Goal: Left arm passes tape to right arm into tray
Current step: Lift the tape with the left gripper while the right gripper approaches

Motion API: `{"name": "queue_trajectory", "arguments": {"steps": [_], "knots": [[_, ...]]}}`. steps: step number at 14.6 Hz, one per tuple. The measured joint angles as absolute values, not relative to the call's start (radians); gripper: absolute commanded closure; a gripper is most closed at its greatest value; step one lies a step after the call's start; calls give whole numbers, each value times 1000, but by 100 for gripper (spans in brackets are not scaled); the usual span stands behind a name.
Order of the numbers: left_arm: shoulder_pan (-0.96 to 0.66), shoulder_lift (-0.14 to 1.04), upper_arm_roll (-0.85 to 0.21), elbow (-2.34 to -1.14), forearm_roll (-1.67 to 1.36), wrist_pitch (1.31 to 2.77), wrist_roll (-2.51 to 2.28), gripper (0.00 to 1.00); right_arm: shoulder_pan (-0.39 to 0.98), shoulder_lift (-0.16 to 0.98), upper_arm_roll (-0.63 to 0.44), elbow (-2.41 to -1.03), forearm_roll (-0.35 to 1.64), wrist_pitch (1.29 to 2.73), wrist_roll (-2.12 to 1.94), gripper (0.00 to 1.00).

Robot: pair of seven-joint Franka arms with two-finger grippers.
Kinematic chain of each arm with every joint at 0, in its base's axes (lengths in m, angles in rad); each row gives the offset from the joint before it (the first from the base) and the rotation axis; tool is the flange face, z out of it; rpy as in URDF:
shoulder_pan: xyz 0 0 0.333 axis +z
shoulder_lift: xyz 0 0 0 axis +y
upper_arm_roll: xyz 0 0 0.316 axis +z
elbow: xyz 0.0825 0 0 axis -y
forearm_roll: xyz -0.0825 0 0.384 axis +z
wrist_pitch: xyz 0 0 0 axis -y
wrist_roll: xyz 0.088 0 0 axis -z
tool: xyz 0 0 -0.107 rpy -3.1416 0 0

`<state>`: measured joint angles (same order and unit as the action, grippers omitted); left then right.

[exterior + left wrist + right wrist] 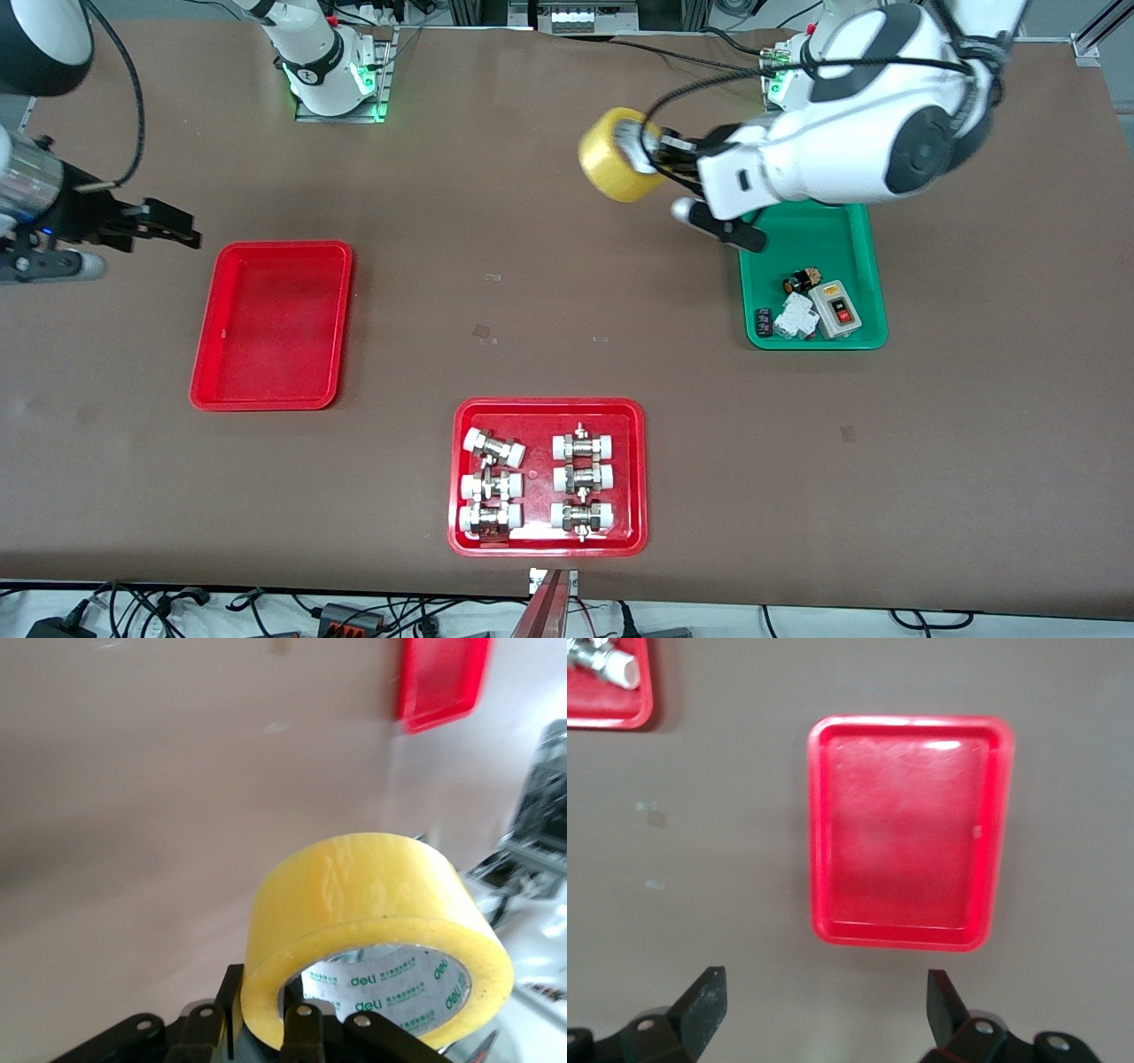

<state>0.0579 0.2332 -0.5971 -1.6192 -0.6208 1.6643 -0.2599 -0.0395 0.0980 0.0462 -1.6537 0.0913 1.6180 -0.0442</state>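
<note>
The tape, a wide yellow roll with a white printed core, hangs in the air over bare table beside the green tray. My left gripper is shut on the tape's wall, one finger outside and one inside the core. In the left wrist view the tape fills the foreground over the left gripper. The plain red tray lies empty toward the right arm's end of the table. My right gripper hovers open over the table beside that tray. In the right wrist view the right gripper holds nothing, with the tray ahead of it.
A red tray of white-capped metal fittings sits near the front camera's edge, its corner in the right wrist view. The green tray under the left arm holds small electrical parts. The plain red tray shows distant in the left wrist view.
</note>
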Motion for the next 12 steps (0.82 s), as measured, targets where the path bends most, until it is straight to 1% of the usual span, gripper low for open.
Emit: {"name": "queue_trajectory", "arguments": {"steps": [2,3,7,10,12], "knots": [[12,264,-598,-1598,-678,1738,-296,100,-31,128,48,-1654,121,1578,-48,0],[9,281,-598,-1586,-712,1747,-302,100,-28,140,48,-1653,151,1571,-57,0],[22,333,-592,-1539,-746,1749,-329,100,-18,154,51,-1629,387,1556,-89,0],[23,346,-592,-1517,-746,1750,-345,100,67,157,63,-1584,582,1571,-85,0],[25,346,-592,-1511,-746,1750,-347,100,151,171,67,-1563,715,1662,-44,0]]}}
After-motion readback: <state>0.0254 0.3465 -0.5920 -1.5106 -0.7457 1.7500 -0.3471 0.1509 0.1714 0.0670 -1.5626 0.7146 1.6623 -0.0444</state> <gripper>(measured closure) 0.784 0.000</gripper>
